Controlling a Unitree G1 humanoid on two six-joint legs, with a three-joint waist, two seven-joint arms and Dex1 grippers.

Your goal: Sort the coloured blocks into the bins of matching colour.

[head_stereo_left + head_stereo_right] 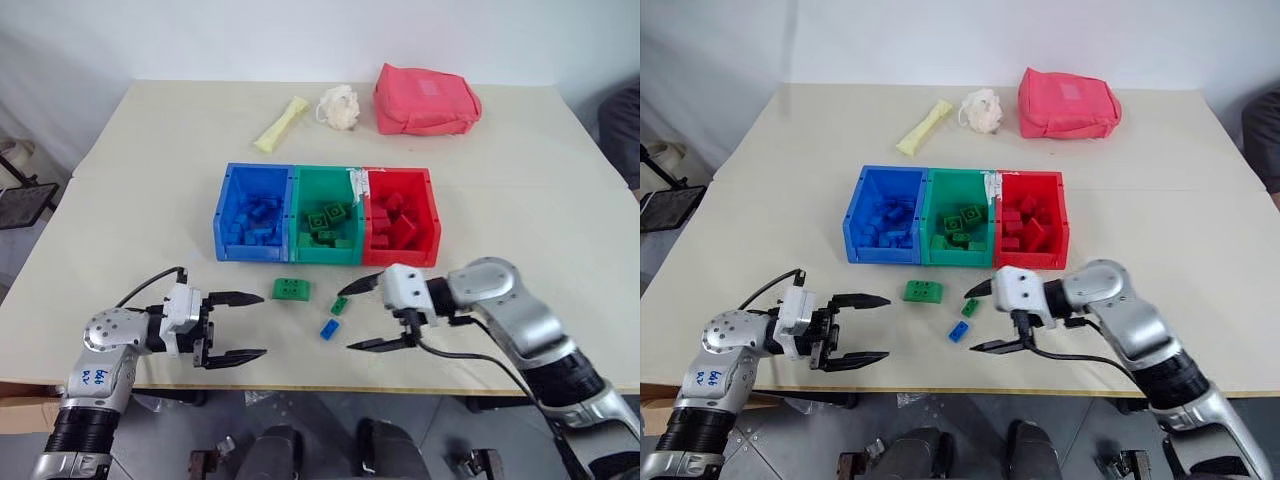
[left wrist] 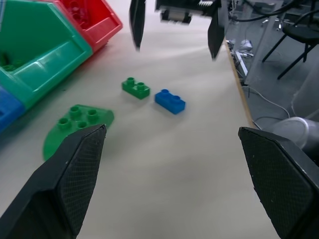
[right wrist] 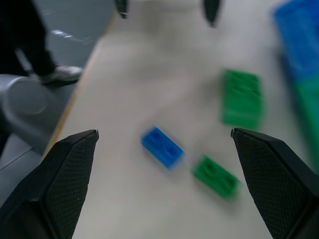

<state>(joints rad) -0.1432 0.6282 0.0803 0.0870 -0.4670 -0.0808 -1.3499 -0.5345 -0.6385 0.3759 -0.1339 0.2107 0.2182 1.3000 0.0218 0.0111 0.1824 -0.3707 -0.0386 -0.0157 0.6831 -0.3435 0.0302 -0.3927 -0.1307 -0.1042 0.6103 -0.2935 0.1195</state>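
Right gripper (image 1: 368,315) jaws stand wide apart, empty, straddling the small blue brick (image 1: 330,329) and small green brick (image 1: 340,305) on the table (image 1: 150,200). Left gripper (image 1: 235,326) likewise open – idle. Probably target blue: centre on it, clear of green, then carry to the blue bin (image 1: 222,215).

Silver arms, black cables; white-bodied left pincer (image 1: 236,326), black textured fingers (image 2: 75,179).

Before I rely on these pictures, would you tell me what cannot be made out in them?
- Blocks deep in the blue bin: head views, too small to count.
- Green bin's contents: left wrist view, hidden by its wall and cut by the edge.
- Small green block's studs: right wrist view, blurred.
- White lump: head views, too small to identify.
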